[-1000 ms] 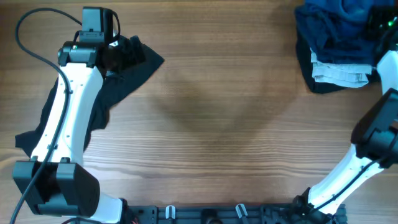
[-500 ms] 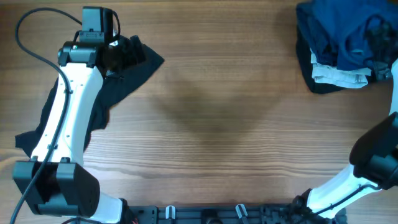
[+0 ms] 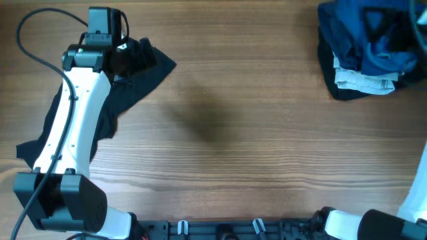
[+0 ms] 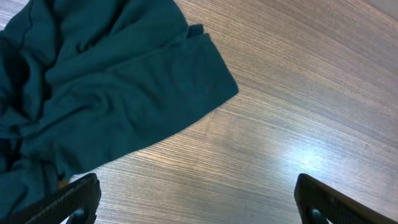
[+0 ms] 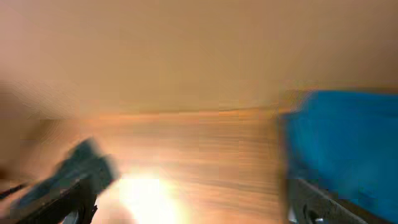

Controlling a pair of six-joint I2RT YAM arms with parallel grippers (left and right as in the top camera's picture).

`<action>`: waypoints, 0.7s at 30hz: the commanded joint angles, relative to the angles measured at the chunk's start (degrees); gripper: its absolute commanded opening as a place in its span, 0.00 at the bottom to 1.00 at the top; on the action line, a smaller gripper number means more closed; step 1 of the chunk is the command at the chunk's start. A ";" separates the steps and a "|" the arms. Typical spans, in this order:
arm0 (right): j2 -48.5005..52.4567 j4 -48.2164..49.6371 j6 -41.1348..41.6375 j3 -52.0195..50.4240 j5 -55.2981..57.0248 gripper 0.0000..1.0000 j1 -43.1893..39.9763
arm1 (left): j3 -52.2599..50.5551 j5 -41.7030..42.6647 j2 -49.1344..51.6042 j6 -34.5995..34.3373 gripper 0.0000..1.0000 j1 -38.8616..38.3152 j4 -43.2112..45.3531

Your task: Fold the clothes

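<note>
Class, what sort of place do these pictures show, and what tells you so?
Probably a robotics lab: white robot arm, wooden table, and a heap of clothes set out as test material.

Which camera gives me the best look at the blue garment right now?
Overhead: the blue garment sits in focus atop the pile in the far right corner, though the frame edge crops it. The right wrist shows it only as a blurred blue patch; the left wrist shows none of it, just the dark garment.

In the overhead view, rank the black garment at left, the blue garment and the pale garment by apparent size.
1. black garment, blue garment: alike, both only partly visible.
2. pale garment: smallest.
</note>
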 commanded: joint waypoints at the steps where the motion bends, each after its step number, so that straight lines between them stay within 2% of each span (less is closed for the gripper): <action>1: -0.04 -0.83 12.13 0.20 -8.46 1.00 8.72 | -0.11 -0.79 0.66 0.28 1.00 0.37 0.11; 4: 0.39 -0.81 22.77 0.20 -8.44 1.00 13.51 | -0.11 -0.79 0.66 0.31 1.00 0.37 0.11; 7: 0.39 -0.96 36.68 0.20 -8.48 1.00 14.19 | -0.11 -0.79 0.66 0.31 1.00 0.37 0.11; 8: 0.39 -2.60 36.54 0.20 -8.44 1.00 14.19 | -0.11 -0.79 0.66 0.31 1.00 0.37 0.11; 9: 0.39 -3.50 33.22 0.20 -7.96 1.00 14.19 | -0.11 -0.79 0.66 0.31 1.00 0.37 0.11; 14: -1.07 -4.31 -6.47 -1.01 0.74 1.00 17.07 | -0.11 -0.79 0.66 0.31 1.00 0.37 0.11; 16: -6.08 -1.81 -16.61 -4.42 2.86 1.00 18.71 | -0.11 -0.79 0.66 0.31 1.00 0.37 0.11; 17: -11.13 2.97 -19.43 -9.42 3.26 1.00 19.34 | -0.11 -0.79 0.66 0.31 1.00 0.37 0.11; 19: -17.46 9.92 -14.21 -17.33 6.34 1.00 19.47 | -0.11 -0.79 0.66 0.31 1.00 0.37 0.11; 21: -28.74 18.91 1.44 -31.78 17.66 1.00 19.47 | -0.11 -0.76 0.66 0.31 1.00 0.37 0.11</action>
